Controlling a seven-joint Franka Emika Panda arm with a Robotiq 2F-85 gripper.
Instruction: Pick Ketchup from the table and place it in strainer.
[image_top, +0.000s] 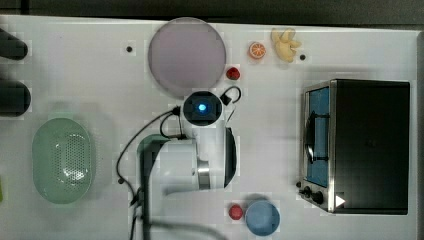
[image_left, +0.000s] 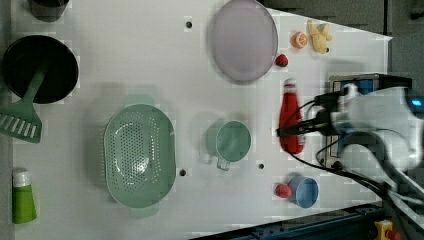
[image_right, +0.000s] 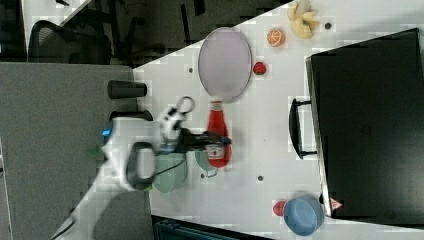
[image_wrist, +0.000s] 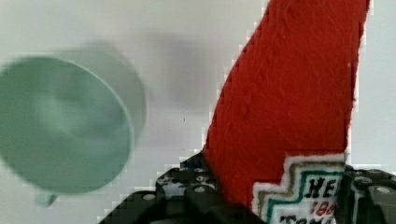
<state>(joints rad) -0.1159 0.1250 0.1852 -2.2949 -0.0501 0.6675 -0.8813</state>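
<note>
Right now my gripper (image_right: 220, 141) is closed around the Ketchup (image_right: 217, 134), fingers clamped on either side of its labelled lower body; in the wrist view the red bottle (image_wrist: 289, 107) rises straight out from between my dark fingers (image_wrist: 196, 186), with the edge of its printed label just above them. In the left view the Ketchup (image_left: 291, 117) is held lengthwise above the white table (image_left: 125, 60), its white cap toward 12 o'clock, and my gripper (image_left: 300, 129) crosses its lower half from 3 o'clock. The bottle has left the tabletop.

The strainer (image_left: 140, 156) sits well apart, toward 9 o'clock from the bottle in the left view, pale green with its dotted bottom bare. Between the two stands a small green cup (image_left: 231, 141), its handle pointing toward 6 o'clock; the wrist view has that cup (image_wrist: 65, 126) just beside the bottle. A lilac plate (image_left: 243, 40) lies at 11 o'clock from the Ketchup, with a small red fruit (image_left: 281, 60) at its rim just past the cap. A blue bowl (image_left: 303, 191) with another red fruit (image_left: 283, 190) touching it sits at 6 o'clock from the bottle. In the top view my arm (image_top: 195, 160) covers the bottle, and the strainer (image_top: 63, 160) is off at 9 o'clock.
</note>
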